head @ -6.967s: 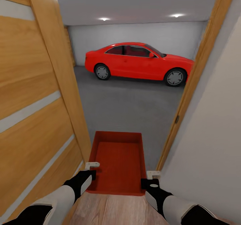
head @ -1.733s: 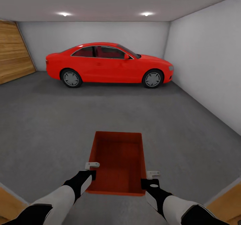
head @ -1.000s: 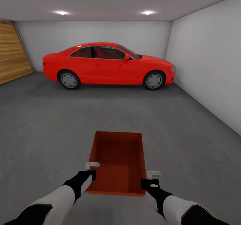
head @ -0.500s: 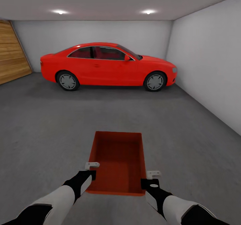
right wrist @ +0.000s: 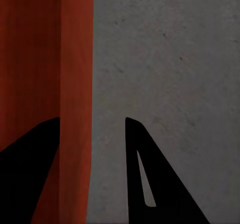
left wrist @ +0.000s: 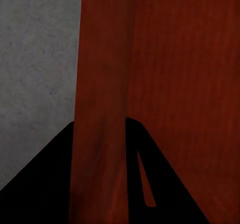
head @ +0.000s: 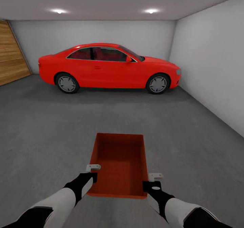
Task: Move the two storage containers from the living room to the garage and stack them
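An orange-red storage container (head: 119, 165) is held up in front of the robot, above the grey concrete floor (head: 40, 129) of the garage. It is carried by both arms — the left gripper (head: 92, 172) is at its left wall and the right gripper (head: 153, 181) is at its right wall, both near the close end.

In the left wrist view the thin red wall (left wrist: 102, 134) is seen pinched between the two dark fingers (left wrist: 165, 194). In the right wrist view the wall (right wrist: 75, 109) sits between the fingers (right wrist: 150, 184) with a gap on one side, so how tightly it is held cannot be told.

A red car (head: 108, 67) is parked across the back, by the white wall (head: 210, 58). A wooden door (head: 12, 57) is seen far left.
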You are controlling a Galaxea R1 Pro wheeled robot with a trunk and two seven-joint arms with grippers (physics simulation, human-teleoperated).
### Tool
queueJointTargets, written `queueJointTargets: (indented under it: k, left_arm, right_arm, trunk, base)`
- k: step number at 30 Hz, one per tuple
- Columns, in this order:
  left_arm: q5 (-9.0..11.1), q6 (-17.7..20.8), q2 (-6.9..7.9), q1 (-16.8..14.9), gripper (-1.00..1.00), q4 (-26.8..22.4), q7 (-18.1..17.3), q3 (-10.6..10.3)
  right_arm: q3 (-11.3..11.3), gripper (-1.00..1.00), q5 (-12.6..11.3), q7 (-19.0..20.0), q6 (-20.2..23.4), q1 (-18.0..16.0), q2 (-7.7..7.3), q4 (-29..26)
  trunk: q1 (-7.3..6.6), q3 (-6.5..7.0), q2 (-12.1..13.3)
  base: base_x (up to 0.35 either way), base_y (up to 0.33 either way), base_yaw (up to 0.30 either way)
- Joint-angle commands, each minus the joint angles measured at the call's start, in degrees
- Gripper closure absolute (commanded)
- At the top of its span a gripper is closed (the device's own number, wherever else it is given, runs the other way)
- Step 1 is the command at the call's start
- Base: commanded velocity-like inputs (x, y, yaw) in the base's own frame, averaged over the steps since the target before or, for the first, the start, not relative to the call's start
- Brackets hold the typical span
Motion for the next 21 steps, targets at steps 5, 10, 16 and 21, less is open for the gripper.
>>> queueJointTargets:
  k: [5,10,16,21]
  left_arm:
    - [0.72,0.29,0.00,0.01,1.00,0.08,0.32,-0.41]
    - [0.79,0.31,0.00,0.01,1.00,0.08,0.32,-0.41]
    - [0.77,0.27,0.00,0.01,1.00,0.08,0.32,-0.41]
    - [0.77,0.28,0.00,0.01,1.00,0.08,0.32,-0.41]
  right_arm:
    - [-0.23,1.00,0.37,-0.17,-0.27,-0.07,0.03,-0.82]
    - [-0.23,1.00,0.37,-0.17,-0.27,-0.07,0.03,-0.82]
    - [-0.23,1.00,0.37,-0.17,-0.27,-0.07,0.03,-0.83]
    - [-0.23,1.00,0.37,-0.17,-0.27,-0.07,0.03,-0.82]
  trunk:
    - [0.06,-0.12,-0.11]
    - [0.06,-0.12,-0.11]
    - [0.06,-0.12,-0.11]
    - [0.06,-0.12,-0.11]
  base:
    - [0.322,0.000,0.000]
    - [0.322,0.000,0.000]
    - [0.321,0.000,0.000]
    - [0.322,0.000,0.000]
